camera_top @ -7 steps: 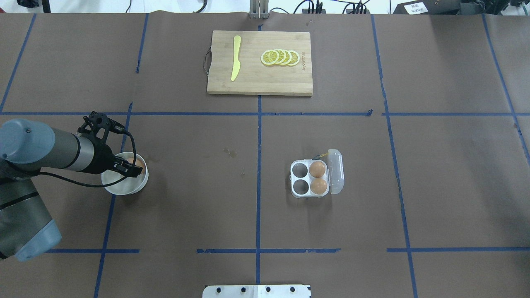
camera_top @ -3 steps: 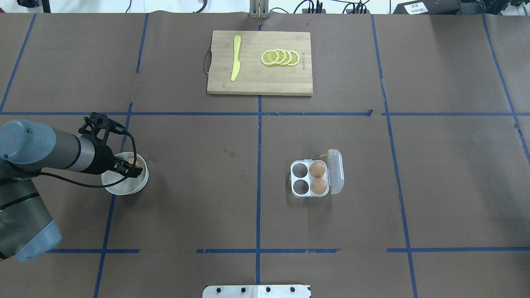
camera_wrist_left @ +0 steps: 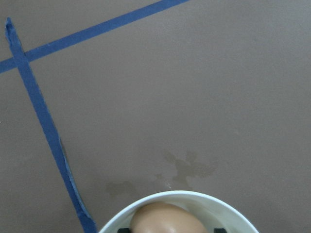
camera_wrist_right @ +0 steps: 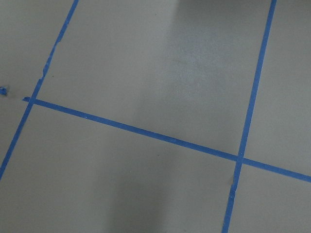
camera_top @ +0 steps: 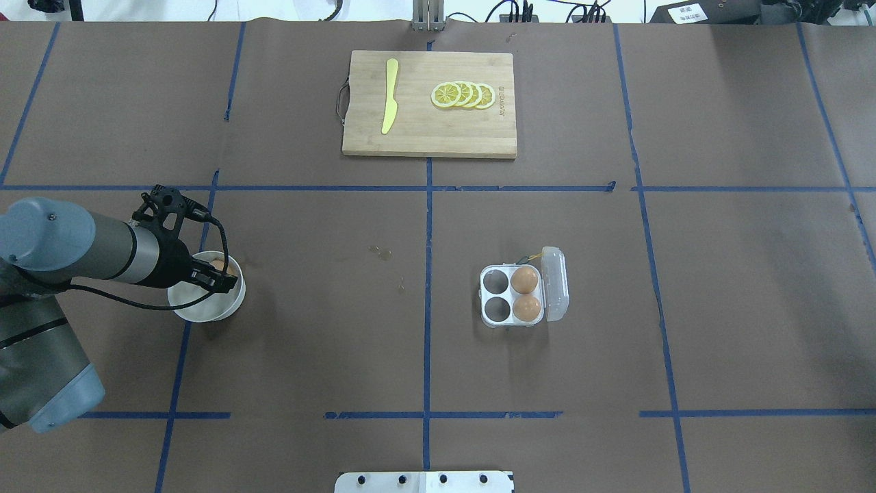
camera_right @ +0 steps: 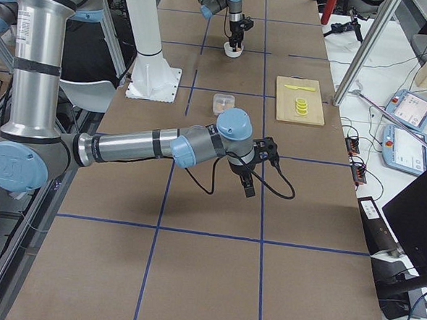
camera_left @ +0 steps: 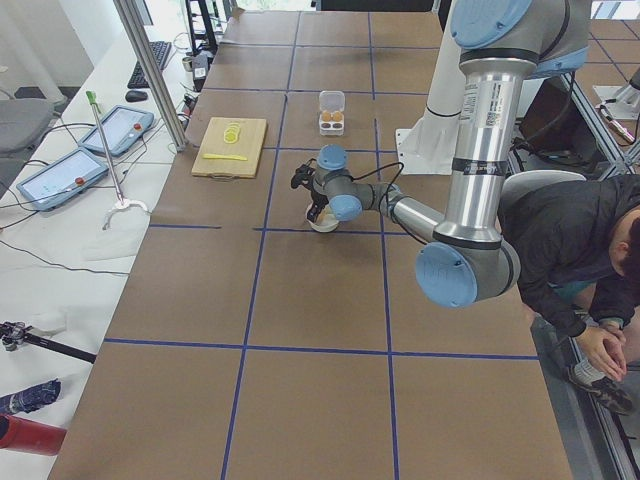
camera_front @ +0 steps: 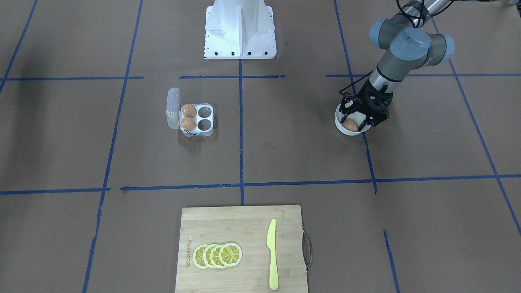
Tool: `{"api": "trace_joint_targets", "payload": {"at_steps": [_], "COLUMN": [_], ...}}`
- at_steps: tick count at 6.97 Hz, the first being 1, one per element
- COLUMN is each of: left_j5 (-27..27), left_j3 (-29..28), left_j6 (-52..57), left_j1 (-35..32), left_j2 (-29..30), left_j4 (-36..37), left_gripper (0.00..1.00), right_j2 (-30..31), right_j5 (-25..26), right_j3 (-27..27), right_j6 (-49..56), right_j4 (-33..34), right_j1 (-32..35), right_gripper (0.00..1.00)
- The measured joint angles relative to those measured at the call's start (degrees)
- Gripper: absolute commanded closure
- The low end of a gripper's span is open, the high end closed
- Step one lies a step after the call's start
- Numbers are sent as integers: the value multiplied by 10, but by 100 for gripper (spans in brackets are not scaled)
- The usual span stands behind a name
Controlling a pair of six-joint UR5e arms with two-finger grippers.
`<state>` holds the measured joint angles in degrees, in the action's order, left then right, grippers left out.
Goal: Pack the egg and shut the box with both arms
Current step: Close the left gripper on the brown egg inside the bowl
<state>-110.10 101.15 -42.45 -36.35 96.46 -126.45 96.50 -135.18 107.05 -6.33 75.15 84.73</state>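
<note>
- Dipped slightly lower than a second ago with left end effector [camera_top: 217, 275], now inside bowl [camera_top: 205, 313], fingers apart astride egg [camera_front: 351, 125].
- Cannot tell if right end effector [camera_right: 247, 184] open or closed; it's empty, hangs well apart from box [camera_top: 495, 296], lid open, two cells free.
- Close gently, evenly on egg's middle; lift straight clear of bowl's rim before crossing to a free cell.

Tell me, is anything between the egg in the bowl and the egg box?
Nothing visible. Only bare table paper lies between the egg in the white bowl and the two empty cells of the open egg carton.
</note>
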Motion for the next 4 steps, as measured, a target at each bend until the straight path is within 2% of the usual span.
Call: {"api": "trace_joint_targets", "payload": {"at_steps": [2, 4], "left_j5": [1, 1], "left_j3": [-4, -3], "left_j6": [0, 0], "left_j1": [0, 0], "left_j2": [2, 2], "left_j4": [0, 0], "left_gripper": [60, 71], "right_j2": [-1, -1], "right_j5": [0, 0], "right_j3": [0, 0], "right_j6": [0, 0], "right_j4": [0, 0], "right_j1": [0, 0], "right_gripper": [0, 0]}}
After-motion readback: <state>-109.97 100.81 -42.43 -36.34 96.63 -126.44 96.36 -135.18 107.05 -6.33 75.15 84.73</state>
